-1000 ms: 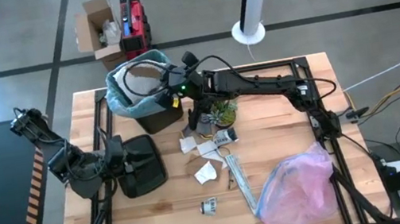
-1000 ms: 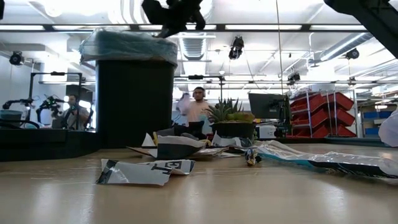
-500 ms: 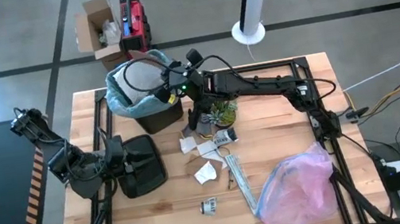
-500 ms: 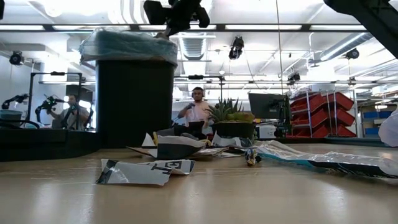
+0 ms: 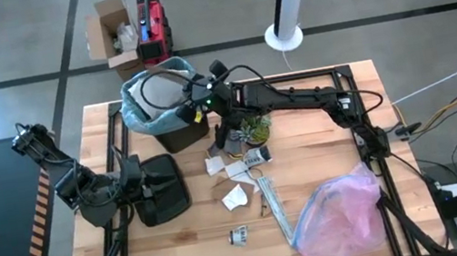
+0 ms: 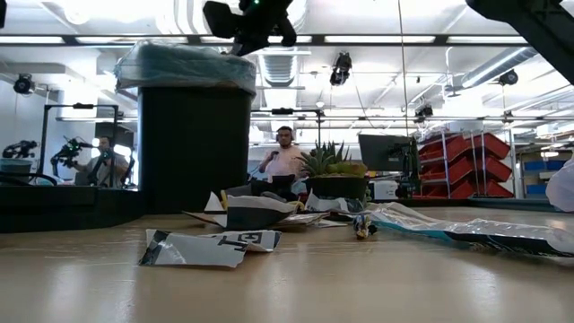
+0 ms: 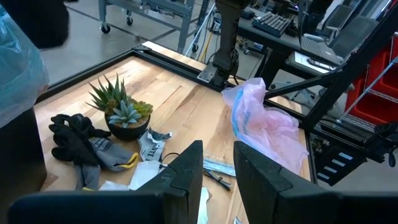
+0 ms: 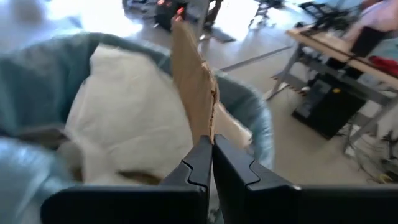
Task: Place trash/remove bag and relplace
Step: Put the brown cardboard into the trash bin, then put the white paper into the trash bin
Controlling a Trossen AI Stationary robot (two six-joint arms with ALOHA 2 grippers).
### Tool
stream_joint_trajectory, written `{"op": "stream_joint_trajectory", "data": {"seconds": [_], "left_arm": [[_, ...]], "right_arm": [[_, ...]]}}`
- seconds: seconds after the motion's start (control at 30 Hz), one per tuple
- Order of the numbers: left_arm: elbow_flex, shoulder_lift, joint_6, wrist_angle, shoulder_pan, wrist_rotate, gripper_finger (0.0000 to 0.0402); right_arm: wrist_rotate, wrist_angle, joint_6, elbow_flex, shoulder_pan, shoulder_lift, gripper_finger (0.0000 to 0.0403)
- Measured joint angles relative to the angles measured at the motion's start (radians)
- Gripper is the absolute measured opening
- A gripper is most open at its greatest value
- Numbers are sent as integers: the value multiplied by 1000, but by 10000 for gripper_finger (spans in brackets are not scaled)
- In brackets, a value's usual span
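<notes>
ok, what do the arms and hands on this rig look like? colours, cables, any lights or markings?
Both arms are dark, near black, built of jointed segments. The right arm is long and slim, with thin black cables along it and a small green light near its wrist. The left arm is bulkier, with looped cabling at its shoulder. The left hand and right hand each have two flat, angular black fingers. A small yellow marking is visible near the right wrist.

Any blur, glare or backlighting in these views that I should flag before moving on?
Right wrist view: soft all over, the brown paper and the bag smeared, bright washout along the far floor. Low view: ceiling lights glare, leaving the bin a dark silhouette; the near tabletop is out of focus. High view: evenly lit, with one glare patch on the floor at the picture's left edge. Left wrist view: sharp.
</notes>
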Motion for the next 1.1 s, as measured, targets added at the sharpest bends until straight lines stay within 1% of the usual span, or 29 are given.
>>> {"op": "stream_joint_trajectory", "data": {"seconds": [0.1,0.23,0.4,0.53,0.63,0.7,0.77,0.93,1.1], "left_arm": [[0,0,0,0,0,0,75],[0,0,0,0,0,0,75],[0,0,0,0,-1,2,75],[0,0,-2,0,-1,24,75],[0,0,-2,1,-1,34,75],[0,-1,-2,1,-1,42,75],[0,-3,-2,1,-1,43,75],[0,-15,0,1,-1,49,75],[0,-36,1,0,-3,79,75]], "right_arm": [[-33,-66,0,-3,3,0,0],[-38,-114,1,-6,5,-1,0],[-36,-109,-1,-4,10,-1,0],[-43,-98,0,5,12,1,0],[-95,-96,1,17,11,1,7],[-119,-93,10,24,11,1,21],[-122,-94,15,29,12,1,40],[-121,-93,14,32,27,-3,102],[-122,-92,-54,32,73,-34,157]]}}
